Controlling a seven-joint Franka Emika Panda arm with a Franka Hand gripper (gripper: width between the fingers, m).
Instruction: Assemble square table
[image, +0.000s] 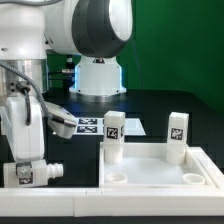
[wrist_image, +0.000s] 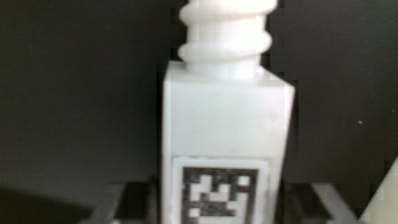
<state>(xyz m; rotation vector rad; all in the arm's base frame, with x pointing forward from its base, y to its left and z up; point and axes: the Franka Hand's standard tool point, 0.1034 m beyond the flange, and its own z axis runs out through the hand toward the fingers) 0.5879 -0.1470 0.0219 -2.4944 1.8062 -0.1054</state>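
The only markings we see are black-and-white square tags. One sits low on the leg between the fingers, and its tag (wrist_image: 217, 192) is too blurred for us to read any code. Each of the two upright legs, the left leg (image: 112, 138) and the right leg (image: 177, 136), also carries a tag. More tags are printed on the marker board (image: 88, 124), which lies flat behind the table top (image: 160, 183).

In the wrist view the leg between the fingers fills the middle, its ribbed tip (wrist_image: 226, 35) pointing away from the camera. The dark fingers (wrist_image: 139, 200) are at both of its flanks, and the end effector (image: 32, 175) is still closing on it.

In the exterior view the end effector hangs low over the black surface (image: 150, 108), off the table top's edge toward the exterior view's left. Both upright legs stand inside the table top's rim along its back side.
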